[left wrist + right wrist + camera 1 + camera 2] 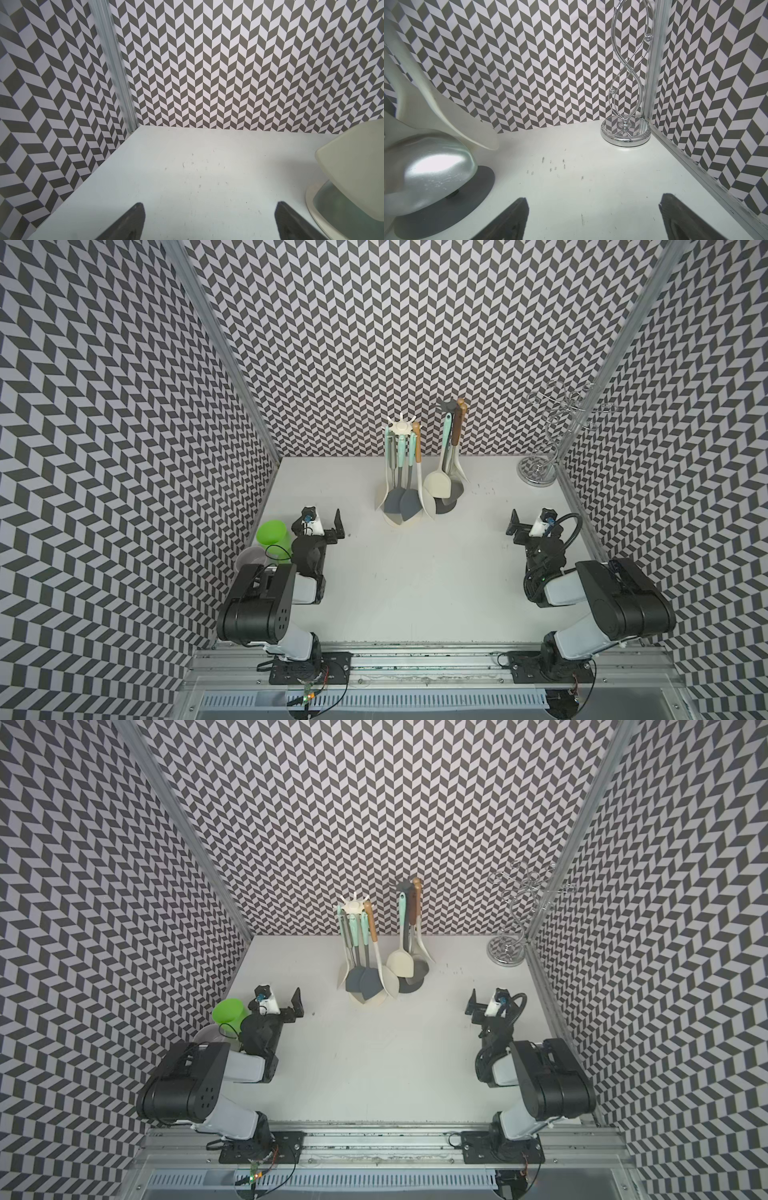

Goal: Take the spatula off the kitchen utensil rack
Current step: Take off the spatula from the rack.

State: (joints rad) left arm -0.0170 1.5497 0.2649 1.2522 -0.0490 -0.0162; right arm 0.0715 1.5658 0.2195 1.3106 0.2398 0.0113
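Black and spread wide, the left pincer (209, 207) and the right pincer (593, 200) hovered empty over the white surface (415, 572). Farther back, between them, a dark grey mint-handled spatula (409, 506) hung on the cream plastic kitchen utensil rack (401, 429), just beside a dark grey rack (448, 405) bearing a cream spatula (437, 486).

The right gripper (593, 220) has two dark fingers (512, 220) spread far apart, with white table (591, 187) between them. Just beside one finger sits a round grey base (477, 187) under a shiny silver spoon (431, 166) and a cream scoop (436, 108). Far ahead of the other finger stands a curly silver stand (626, 133).
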